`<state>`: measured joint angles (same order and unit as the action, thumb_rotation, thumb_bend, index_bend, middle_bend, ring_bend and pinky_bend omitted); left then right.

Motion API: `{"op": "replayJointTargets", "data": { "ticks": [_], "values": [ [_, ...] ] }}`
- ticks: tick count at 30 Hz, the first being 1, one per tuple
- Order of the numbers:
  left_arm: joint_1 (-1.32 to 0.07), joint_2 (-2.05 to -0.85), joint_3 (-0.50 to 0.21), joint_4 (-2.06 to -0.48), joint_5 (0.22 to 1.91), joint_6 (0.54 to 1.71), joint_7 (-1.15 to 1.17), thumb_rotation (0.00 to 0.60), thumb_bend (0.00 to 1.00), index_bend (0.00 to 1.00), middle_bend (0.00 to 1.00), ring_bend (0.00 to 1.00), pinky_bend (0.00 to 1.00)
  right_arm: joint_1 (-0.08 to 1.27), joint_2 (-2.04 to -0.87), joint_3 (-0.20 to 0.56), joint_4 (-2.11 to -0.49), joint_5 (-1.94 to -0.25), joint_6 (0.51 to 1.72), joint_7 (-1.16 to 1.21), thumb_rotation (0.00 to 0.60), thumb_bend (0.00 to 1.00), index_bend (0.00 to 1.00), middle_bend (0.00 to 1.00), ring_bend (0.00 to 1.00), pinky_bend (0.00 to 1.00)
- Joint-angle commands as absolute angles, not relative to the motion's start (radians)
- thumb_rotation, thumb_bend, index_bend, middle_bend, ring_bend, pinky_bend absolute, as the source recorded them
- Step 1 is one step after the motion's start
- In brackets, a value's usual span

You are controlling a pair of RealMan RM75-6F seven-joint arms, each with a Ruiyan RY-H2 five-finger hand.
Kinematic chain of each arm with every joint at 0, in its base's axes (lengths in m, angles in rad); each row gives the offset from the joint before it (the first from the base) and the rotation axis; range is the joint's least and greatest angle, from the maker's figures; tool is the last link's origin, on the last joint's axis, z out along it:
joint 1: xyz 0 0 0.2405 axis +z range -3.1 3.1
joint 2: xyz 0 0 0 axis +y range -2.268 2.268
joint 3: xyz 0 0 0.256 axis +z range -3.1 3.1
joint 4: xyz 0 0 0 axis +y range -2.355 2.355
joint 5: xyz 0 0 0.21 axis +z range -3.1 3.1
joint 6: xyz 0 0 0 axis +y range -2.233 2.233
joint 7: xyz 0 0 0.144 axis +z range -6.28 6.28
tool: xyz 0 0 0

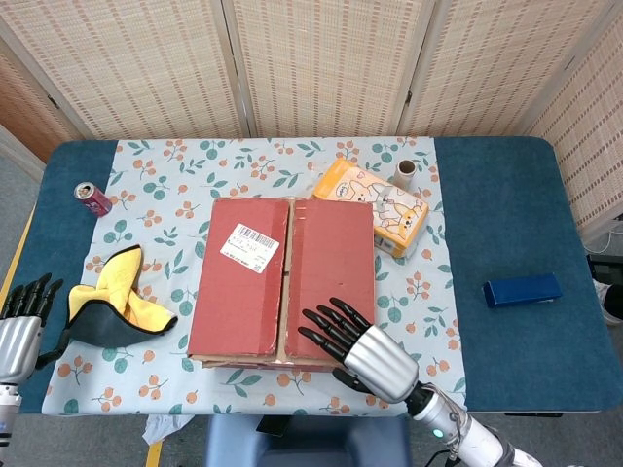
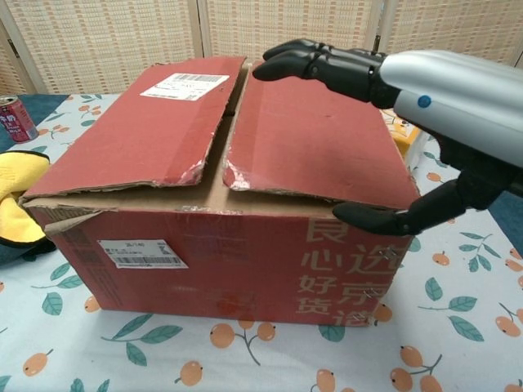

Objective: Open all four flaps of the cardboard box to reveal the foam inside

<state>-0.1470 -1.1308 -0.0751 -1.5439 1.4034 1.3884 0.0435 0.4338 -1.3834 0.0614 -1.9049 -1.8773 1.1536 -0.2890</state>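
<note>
The red box (image 1: 282, 282) sits in the middle of the bench (image 1: 506, 224), and its two top flaps lie shut. The right robot hand (image 1: 352, 343) is over the right flap (image 1: 331, 272) with fingers spread, holding nothing. The left robot hand (image 1: 19, 316) is spread by the bench's left edge.

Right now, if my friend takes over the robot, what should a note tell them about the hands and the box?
Right hand: open, fingers spread above the right top flap, thumb at the near front edge; holds nothing.
Left hand: open, idle at the table's left edge, beside the yellow cloth.
Cardboard box: mid-table, both top flaps lying closed; left top flap carries the label.
Done: nothing opened. Left: lift all four flaps; foam not visible.
</note>
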Motion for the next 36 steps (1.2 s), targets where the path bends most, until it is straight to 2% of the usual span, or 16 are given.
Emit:
{"op": "replayJointTargets", "data": {
  "ticks": [1,26,36],
  "values": [
    [-0.146,-1.125,-0.079,-1.54,1.398,1.388,0.027,0.6,0.48,0.0,0.0,0.01,0.0,0.459,-1.414,0.076,-1.895,-1.852,1.127,-0.3,0.6,0.38,0.0,0.0,0.0,0.0],
    [-0.129,-1.1,-0.077,-1.534,1.429,1.427,-0.065,0.6,0.48,0.0,0.0,0.01,0.0,0.573,-1.56,0.146,-1.803,-1.742,1.091,-0.363,0.6,0.38,0.0,0.0,0.0,0.0],
    [-0.125,-1.099,-0.077,-1.534,1.433,1.437,-0.069,0.6,0.48,0.0,0.0,0.01,0.0,0.603,-1.579,0.147,-1.778,-1.749,1.127,-0.316,0.6,0.38,0.0,0.0,0.0,0.0]
  ]
}}
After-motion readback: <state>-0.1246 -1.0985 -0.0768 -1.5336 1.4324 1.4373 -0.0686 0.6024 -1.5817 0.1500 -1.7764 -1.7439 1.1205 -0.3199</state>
